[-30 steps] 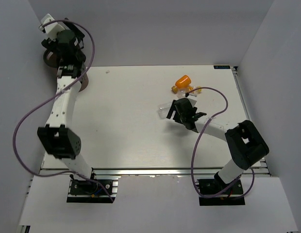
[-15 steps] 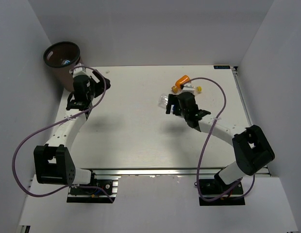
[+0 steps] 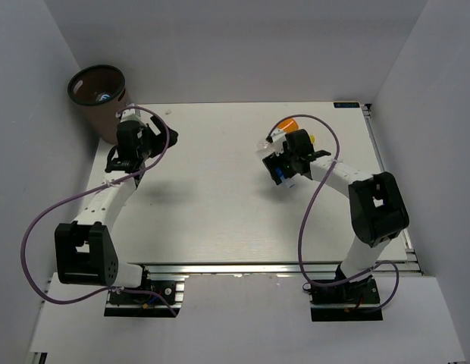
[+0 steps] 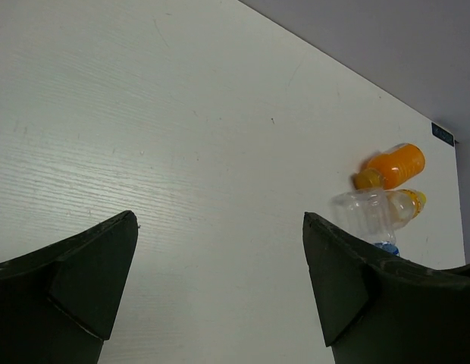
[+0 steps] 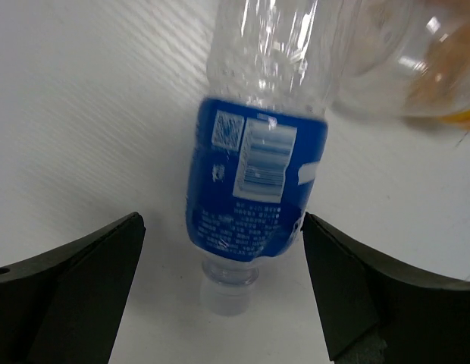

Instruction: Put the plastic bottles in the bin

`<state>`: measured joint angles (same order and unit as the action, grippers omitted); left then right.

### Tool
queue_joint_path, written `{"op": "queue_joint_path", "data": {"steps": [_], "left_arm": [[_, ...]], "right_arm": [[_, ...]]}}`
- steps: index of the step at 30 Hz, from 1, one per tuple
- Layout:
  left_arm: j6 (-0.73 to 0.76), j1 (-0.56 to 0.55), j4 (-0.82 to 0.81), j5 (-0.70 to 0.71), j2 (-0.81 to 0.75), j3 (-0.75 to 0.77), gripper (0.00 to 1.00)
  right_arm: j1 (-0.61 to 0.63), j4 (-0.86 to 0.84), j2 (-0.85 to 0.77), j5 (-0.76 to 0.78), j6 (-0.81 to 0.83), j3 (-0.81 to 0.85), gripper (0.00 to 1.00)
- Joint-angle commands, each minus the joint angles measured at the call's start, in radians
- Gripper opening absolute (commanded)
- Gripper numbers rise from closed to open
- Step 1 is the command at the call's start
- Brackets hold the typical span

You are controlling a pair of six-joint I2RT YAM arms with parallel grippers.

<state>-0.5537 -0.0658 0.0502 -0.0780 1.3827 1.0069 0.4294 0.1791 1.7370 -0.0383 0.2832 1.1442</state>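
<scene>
Seems about half done: something bluish [image 3: 104, 96] in bin [image 3: 98, 117], unclear what. Remaining on desk [image 3: 220, 189]: orange bottle [image 3: 286, 126], yellow-capped bottle [image 4: 405, 206], blue-labelled bottle [image 5: 254, 182]. Right pincer [image 5: 221, 250] wide astride the last; left pincer [image 4: 220, 227] wide, empty.

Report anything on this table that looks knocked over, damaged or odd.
The three bottles on the table all lie on their sides in a huddle at the far right: the orange bottle, the yellow-capped bottle and the blue-labelled bottle, whose clear body looks crinkled. Nothing spilled that I can see.
</scene>
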Motion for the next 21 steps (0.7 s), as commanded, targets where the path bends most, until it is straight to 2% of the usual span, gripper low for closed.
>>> {"op": "queue_joint_path", "data": {"steps": [1, 3, 6, 7, 8, 10, 12, 14, 17, 21], "left_arm": [[0.011, 0.0, -0.009, -0.035, 0.012, -0.002, 0.98], [0.008, 0.0, -0.009, -0.037, 0.013, -0.004, 0.98], [0.005, 0.0, -0.01, -0.034, 0.015, -0.008, 0.98], [0.002, 0.001, -0.015, -0.037, 0.015, -0.007, 0.98], [-0.003, 0.0, -0.018, -0.06, 0.015, -0.008, 0.98], [-0.017, 0.0, -0.042, -0.103, 0.019, -0.016, 0.98], [-0.051, -0.02, -0.122, -0.161, 0.032, -0.03, 0.98], [-0.061, -0.058, -0.15, -0.145, 0.044, -0.039, 0.98], [-0.06, -0.17, -0.177, -0.112, 0.101, -0.013, 0.98], [-0.15, -0.261, -0.271, -0.172, 0.231, 0.03, 0.98]], "right_arm": [[0.005, -0.024, 0.03, 0.035, 0.025, -0.029, 0.89], [0.003, -0.029, 0.079, 0.106, 0.004, -0.023, 0.89], [0.003, -0.047, 0.123, 0.078, -0.021, -0.018, 0.86], [0.003, -0.055, 0.128, 0.071, -0.024, -0.023, 0.82], [0.003, -0.058, 0.128, 0.063, -0.036, -0.027, 0.72], [0.003, -0.064, 0.11, 0.049, -0.053, -0.035, 0.63], [0.006, -0.088, 0.055, -0.004, -0.065, -0.066, 0.49], [0.011, -0.096, 0.0, -0.113, -0.072, -0.08, 0.41], [0.046, -0.107, -0.057, -0.208, -0.073, -0.095, 0.42], [0.12, -0.102, -0.088, -0.299, -0.088, -0.072, 0.43]]}}
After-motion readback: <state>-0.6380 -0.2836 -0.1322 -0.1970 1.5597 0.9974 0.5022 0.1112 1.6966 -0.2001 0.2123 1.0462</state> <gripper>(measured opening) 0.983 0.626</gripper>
